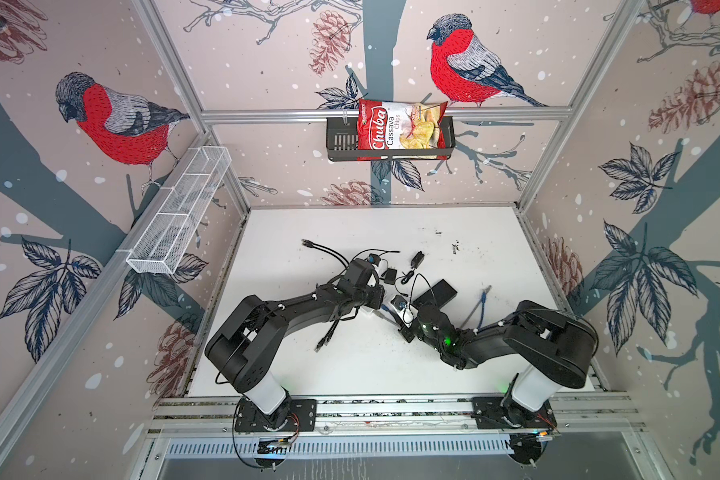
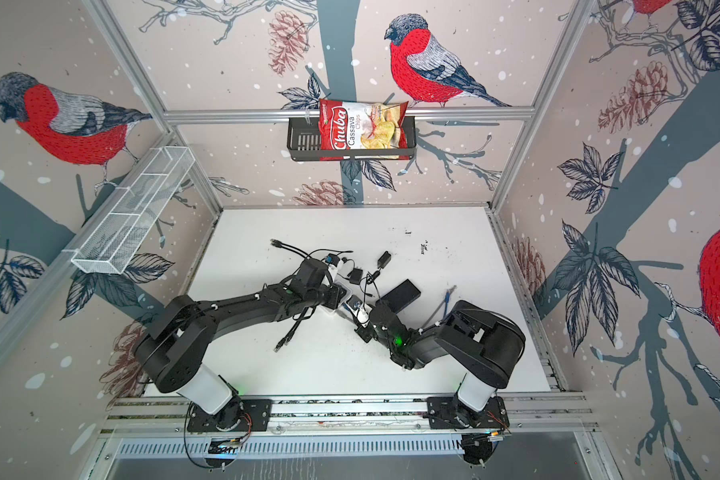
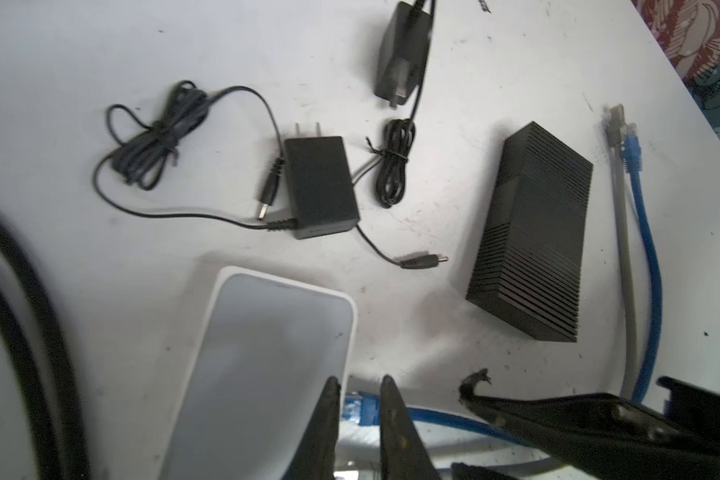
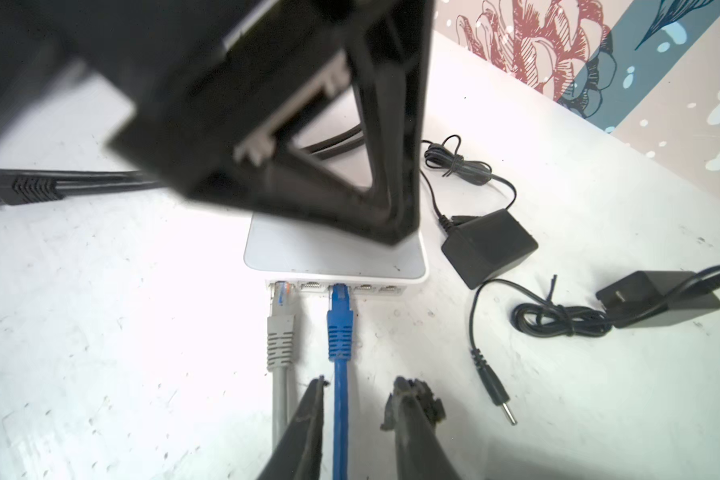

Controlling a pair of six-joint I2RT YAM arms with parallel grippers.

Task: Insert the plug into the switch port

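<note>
The white switch point(image 4: 333, 257) lies flat on the table with its row of ports facing my right wrist camera. A blue plug point(image 4: 339, 301) sits in a middle port, and a grey plug point(image 4: 281, 301) sits in the end port, with an empty port between them. My right gripper point(image 4: 360, 388) is open behind the blue plug. The blue cable point(image 4: 340, 399) runs between its fingers, near one and clear of the other. My left gripper point(image 3: 359, 381) hangs over the switch point(image 3: 267, 353), open by a narrow gap with nothing in it. In both top views the two grippers point(image 1: 381, 297) point(image 2: 364, 318) meet at mid table.
A black ribbed box point(image 3: 533, 232) lies beyond the switch, with two black power adapters point(image 3: 321, 187) point(image 3: 404, 54) and their coiled leads. The loose far ends of the blue and grey cables point(image 3: 628, 145) lie by the box. Black cables point(image 4: 26, 189) trail on the other side.
</note>
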